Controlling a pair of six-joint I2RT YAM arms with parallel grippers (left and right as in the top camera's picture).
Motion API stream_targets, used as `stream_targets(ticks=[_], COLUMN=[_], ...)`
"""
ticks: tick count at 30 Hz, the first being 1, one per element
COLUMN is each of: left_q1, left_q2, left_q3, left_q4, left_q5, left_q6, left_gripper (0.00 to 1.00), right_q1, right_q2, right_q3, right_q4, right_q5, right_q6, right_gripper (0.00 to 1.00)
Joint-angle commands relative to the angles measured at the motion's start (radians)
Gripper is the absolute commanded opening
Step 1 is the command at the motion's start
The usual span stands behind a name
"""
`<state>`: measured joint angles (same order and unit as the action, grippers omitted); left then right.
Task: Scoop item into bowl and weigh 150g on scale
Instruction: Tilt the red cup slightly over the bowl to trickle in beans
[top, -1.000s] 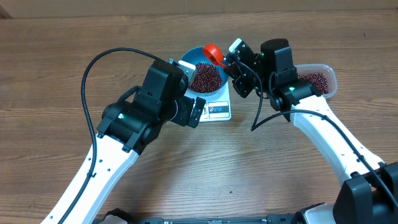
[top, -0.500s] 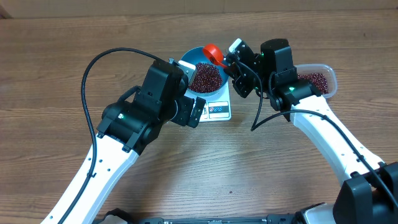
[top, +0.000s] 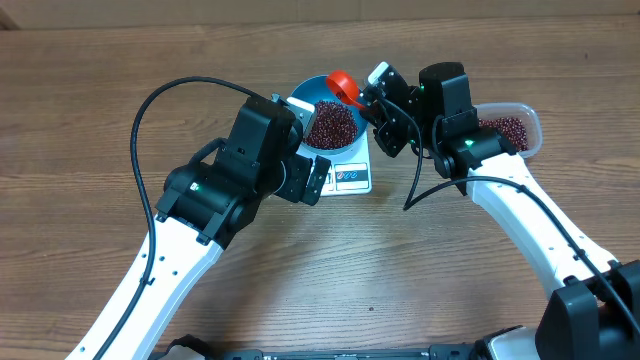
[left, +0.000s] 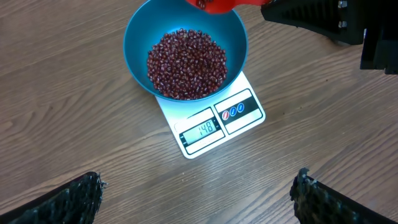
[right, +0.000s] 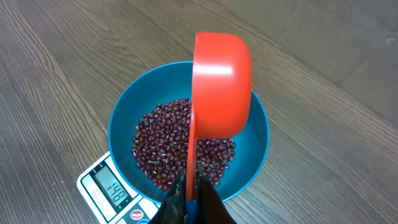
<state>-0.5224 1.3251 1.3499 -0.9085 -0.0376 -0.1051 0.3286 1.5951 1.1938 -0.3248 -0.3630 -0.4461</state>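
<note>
Red-brown oval beans (left: 186, 64) heap in the smooth round blue bowl (left: 134, 37) on the flat white scale (left: 216, 126), upper centre. The right gripper (right: 189, 202) pinches a glossy red plastic scoop (right: 221, 87) above. The left gripper (left: 199, 199) gapes wide.

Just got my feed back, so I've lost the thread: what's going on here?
The right gripper, jaws shut, holds a red scoop by its handle, cup tipped over the blue bowl of beans. The bowl sits on the white scale, whose display seems to read 148. The left gripper hangs open above, holding nothing. More beans lie in the clear tub.
</note>
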Motion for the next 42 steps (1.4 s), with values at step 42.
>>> stream_targets(ticks=[42], left_q1=[-0.003], left_q2=[0.005], left_q3=[0.016], left_q4=[0.003], left_q5=[0.005], left_q6=[-0.003], left_gripper=[1.0], right_q1=[-0.004], right_q2=[0.006], right_q3=[0.01], right_q4=[0.025], right_q5=[0.011], right_q6=[-0.188], right_gripper=[0.04])
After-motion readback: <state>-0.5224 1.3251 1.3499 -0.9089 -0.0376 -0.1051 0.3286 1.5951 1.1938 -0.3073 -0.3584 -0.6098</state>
